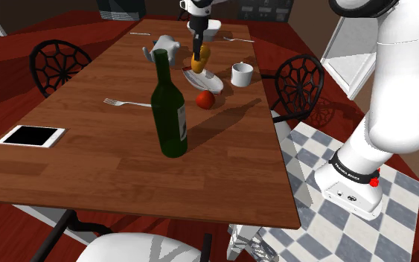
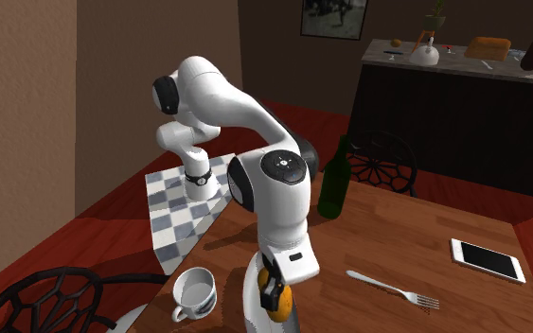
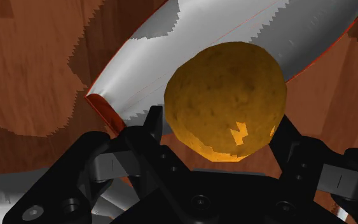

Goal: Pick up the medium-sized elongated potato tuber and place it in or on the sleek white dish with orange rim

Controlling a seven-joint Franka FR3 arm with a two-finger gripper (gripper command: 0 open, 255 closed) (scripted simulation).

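Wrist view: black fingers [image 3: 139,143] clasp the brownish potato [image 3: 225,95] between them, over the white orange-rimmed dish [image 3: 145,63] on the desk [image 3: 37,57]

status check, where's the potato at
Gripper shut on potato. Potato over dish, not yet down. Cup beside dish, not in the way.

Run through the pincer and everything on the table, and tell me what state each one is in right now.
Pincer, shut on the potato.
Potato, held over the dish.
Dish, lying on the table.
Bottle, upright.
Mug, upright, empty.
Fork, lying flat.
Tablet, flat, screen dark.
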